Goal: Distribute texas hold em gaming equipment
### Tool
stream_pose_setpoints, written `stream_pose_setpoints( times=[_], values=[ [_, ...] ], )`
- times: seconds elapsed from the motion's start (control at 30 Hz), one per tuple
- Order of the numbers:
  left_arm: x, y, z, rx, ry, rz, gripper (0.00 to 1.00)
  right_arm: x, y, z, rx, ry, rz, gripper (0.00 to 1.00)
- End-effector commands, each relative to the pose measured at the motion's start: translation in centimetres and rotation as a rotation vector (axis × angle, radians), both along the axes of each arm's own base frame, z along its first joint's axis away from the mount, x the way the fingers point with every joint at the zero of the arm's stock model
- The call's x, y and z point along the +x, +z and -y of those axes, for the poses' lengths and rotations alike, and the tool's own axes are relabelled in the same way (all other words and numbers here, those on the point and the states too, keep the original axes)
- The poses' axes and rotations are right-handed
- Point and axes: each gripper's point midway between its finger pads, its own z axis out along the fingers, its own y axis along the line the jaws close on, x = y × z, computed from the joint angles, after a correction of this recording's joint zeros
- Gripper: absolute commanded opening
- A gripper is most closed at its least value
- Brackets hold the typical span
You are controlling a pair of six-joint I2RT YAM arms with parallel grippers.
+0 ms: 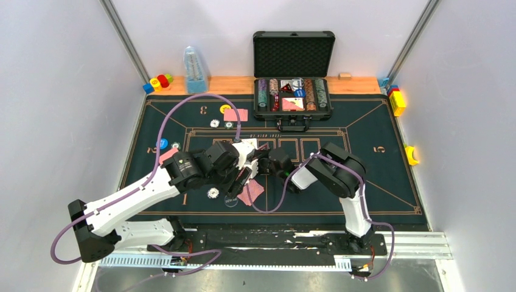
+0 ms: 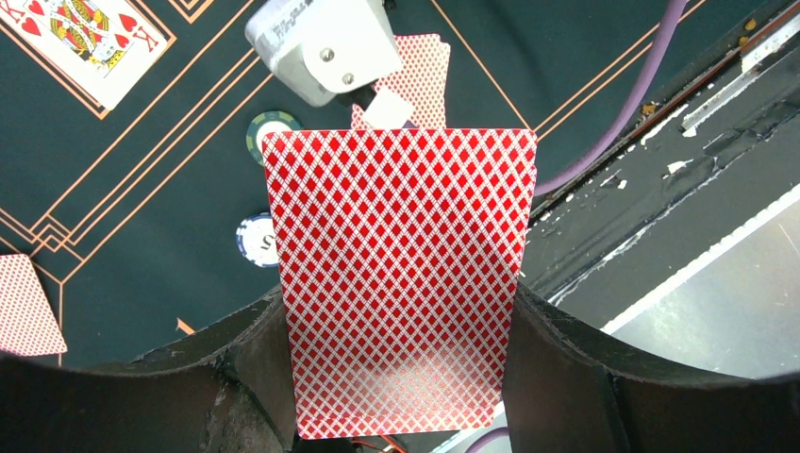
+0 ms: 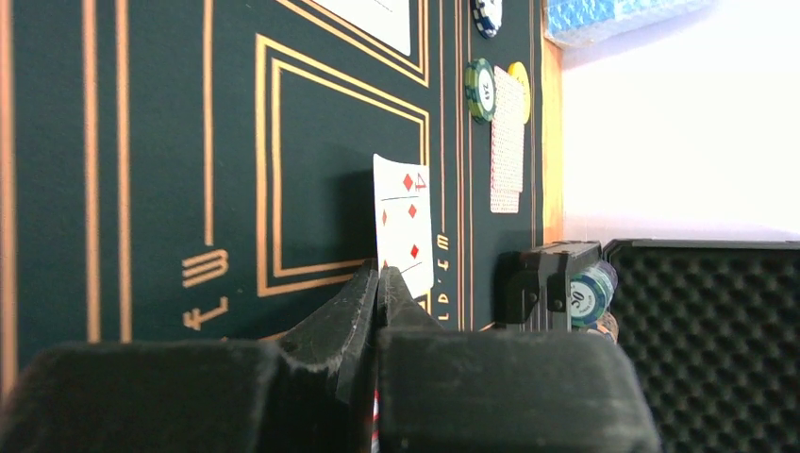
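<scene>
My left gripper (image 2: 396,302) is shut on red-backed playing cards (image 2: 401,274), gripping their two long edges, above the green mat. My right gripper (image 3: 378,274) is shut on a single playing card (image 3: 404,222) whose diamonds face shows past the fingertips. In the top view the two grippers, left (image 1: 248,170) and right (image 1: 263,163), meet tip to tip over the mat's middle. More red-backed cards (image 1: 251,193) lie below them, with a white chip (image 1: 212,193) and a dark disc (image 1: 231,199) beside. Cards (image 1: 235,114), chips (image 1: 214,123) and a yellow disc (image 1: 225,109) lie by mark 3.
An open black case (image 1: 293,79) with rows of chips stands at the mat's far edge. A blue disc (image 1: 163,143) and a card (image 1: 168,154) lie by mark 2. A face-up king (image 2: 90,38) lies on the mat. A clear blue bottle (image 1: 195,70) and toy blocks (image 1: 158,82) line the back.
</scene>
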Motion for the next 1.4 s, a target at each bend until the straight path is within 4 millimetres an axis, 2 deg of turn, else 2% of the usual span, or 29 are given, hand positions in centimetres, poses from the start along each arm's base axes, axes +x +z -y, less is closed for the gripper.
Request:
stream_pose_setpoints(
  times=[0.0,0.3,0.57,1.07,1.23,1.37],
  values=[
    [0.5,0.7,0.4,-0.031,0.008,0.031,0.00,-0.8,0.0,-1.5,-0.013,0.034,0.037,0.01],
    [0.6,0.8,0.3,-0.032,0.013,0.035,0.00,-1.5,-1.9,-2.1,-0.077,0.023,-0.055,0.08],
    [0.6,0.8,0.2,-0.032,0.015,0.034,0.00,-1.4,-2.6,-2.3,-0.097,0.000,-0.092,0.28],
    [0.6,0.9,0.3,-0.036,0.014,0.037,0.00,-4.3,-3.0,-3.1,-0.112,0.088,-0.191,0.53],
    [0.5,0.8,0.3,-0.034,0.012,0.035,0.00,-5.8,-3.2,-3.0,-0.124,0.150,-0.225,0.56],
    [0.6,0.7,0.3,-0.026,0.012,0.034,0.00,-6.5,-2.9,-3.1,-0.122,0.178,-0.249,0.73]
  ],
)
